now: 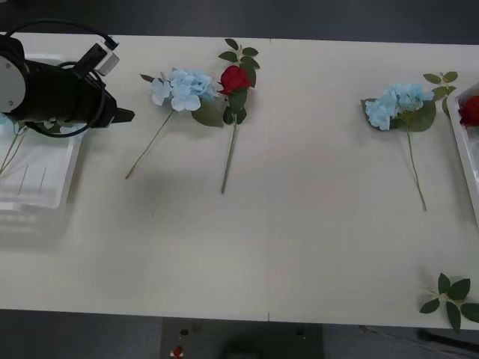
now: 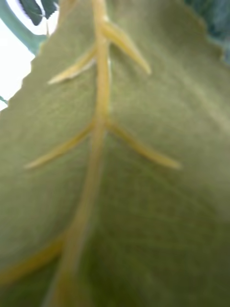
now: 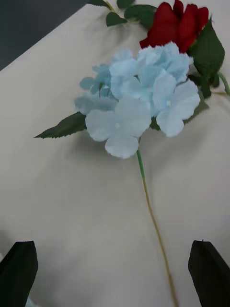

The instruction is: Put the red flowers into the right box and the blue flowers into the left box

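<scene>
A blue flower (image 1: 183, 88) lies on the table at the back left, its stem running toward the front. A red flower (image 1: 234, 78) lies just to its right, leaves touching. My left gripper (image 1: 123, 116) hovers left of the blue head, over the left box's (image 1: 52, 191) right edge. In the left wrist view the black fingers (image 3: 19, 268) stand open, with the blue flower (image 3: 139, 100) and the red flower (image 3: 177, 24) beyond them. A second blue flower (image 1: 397, 105) lies far right, near the right box (image 1: 465, 153), which holds a red flower (image 1: 470, 111).
Thin stems (image 1: 11, 149) lie in the left box, partly hidden by my left arm. A loose green leaf sprig (image 1: 453, 295) sits at the table's front right corner. A green leaf (image 2: 115, 153) hangs very close to the right wrist camera.
</scene>
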